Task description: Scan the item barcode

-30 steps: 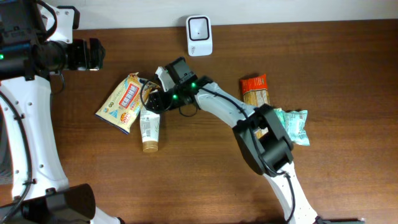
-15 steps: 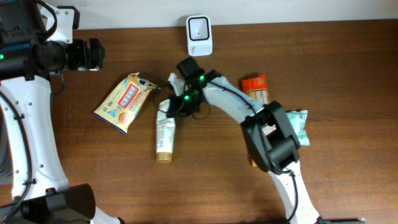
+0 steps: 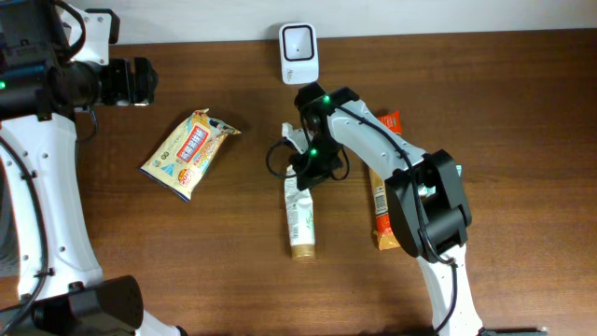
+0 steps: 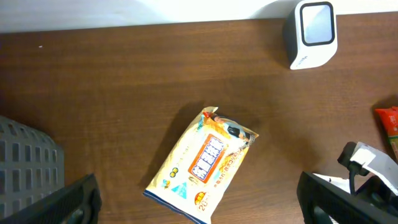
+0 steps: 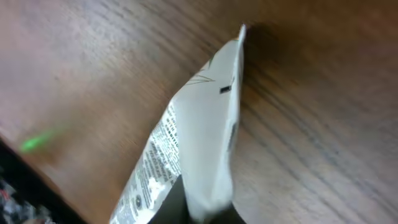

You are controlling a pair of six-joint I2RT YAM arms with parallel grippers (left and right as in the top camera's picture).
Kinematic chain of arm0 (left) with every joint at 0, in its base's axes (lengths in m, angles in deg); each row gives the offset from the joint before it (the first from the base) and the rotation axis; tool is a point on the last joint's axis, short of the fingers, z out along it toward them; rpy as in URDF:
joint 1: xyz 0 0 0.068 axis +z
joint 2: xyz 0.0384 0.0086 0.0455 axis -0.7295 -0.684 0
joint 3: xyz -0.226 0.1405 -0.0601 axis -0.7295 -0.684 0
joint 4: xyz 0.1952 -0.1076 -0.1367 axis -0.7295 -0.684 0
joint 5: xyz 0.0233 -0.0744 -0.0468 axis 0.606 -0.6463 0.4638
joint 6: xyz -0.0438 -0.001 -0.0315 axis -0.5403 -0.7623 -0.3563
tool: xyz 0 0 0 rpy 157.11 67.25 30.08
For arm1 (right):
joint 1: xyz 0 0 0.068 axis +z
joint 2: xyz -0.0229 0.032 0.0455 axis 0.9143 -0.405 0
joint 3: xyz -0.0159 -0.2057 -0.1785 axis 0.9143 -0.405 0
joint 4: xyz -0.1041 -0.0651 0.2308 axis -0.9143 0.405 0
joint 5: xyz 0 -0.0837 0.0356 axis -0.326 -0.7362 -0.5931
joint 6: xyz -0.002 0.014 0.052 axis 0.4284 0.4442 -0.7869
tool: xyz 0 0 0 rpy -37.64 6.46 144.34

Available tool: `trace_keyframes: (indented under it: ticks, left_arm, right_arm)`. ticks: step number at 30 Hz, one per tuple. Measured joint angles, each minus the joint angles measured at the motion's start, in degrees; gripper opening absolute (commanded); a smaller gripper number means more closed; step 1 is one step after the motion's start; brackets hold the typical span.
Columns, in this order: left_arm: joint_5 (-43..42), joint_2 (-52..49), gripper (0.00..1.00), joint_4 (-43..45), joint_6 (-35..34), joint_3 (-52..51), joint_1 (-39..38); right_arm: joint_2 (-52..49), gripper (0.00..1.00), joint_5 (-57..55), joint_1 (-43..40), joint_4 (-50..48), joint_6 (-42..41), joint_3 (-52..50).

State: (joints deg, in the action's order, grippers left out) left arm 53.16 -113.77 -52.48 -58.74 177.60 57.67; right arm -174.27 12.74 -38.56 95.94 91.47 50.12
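The item is a white tube (image 3: 300,219) with a tan cap, pointing toward the table's front. My right gripper (image 3: 308,170) is shut on its flat crimped end. In the right wrist view the tube (image 5: 196,143) hangs slanted over the wood, its printed side turned left, and the dark fingertips (image 5: 180,208) pinch its end at the bottom edge. The white barcode scanner (image 3: 298,53) stands at the back edge, a little beyond the gripper. My left gripper (image 3: 140,81) is open far to the left; its wrist view shows the scanner (image 4: 313,32) at top right.
A yellow wipes pack (image 3: 189,152) lies left of the tube and below my open left gripper (image 4: 199,214). An orange snack packet (image 3: 382,182) lies partly hidden under the right arm. A grey ribbed block (image 4: 28,165) sits at the left of the left wrist view.
My right gripper closed on the tube beside the wipes pack and carried it right, to below the scanner. The left arm has not moved.
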Motion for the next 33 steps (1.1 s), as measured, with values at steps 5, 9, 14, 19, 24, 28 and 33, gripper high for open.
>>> trace_keyframes:
  ticks: [5,9,14,19,24,28,33]
  left_arm:
    - [0.0,0.0,0.99,0.0,0.0,0.0,0.0]
    - [0.0,0.0,0.99,0.0,0.0,0.0,0.0]
    - [0.0,0.0,0.99,0.0,0.0,0.0,0.0]
    - [0.0,0.0,0.99,0.0,0.0,0.0,0.0]
    - [0.0,0.0,0.99,0.0,0.0,0.0,0.0]
    - [0.0,0.0,0.99,0.1,0.0,0.0,0.0]
    - [0.0,0.0,0.99,0.0,0.0,0.0,0.0]
  right_arm:
    - [0.1,0.55,-6.2,0.0,9.2,4.9,12.3]
    - [0.5,0.38,-5.7,2.1,16.0,0.9,20.2]
    - [0.6,0.34,-7.9,13.9,15.0,-16.5,11.0]
    - [0.4,0.32,-11.8,18.4,13.7,-30.5,-4.4]
    - [0.4,0.31,-26.0,14.9,12.0,-31.7,-5.7]
    - [0.5,0.3,-35.3,8.8,-4.0,-17.0,-5.8]
    - [0.6,0.3,-33.4,7.5,-4.3,-9.9,-4.1]
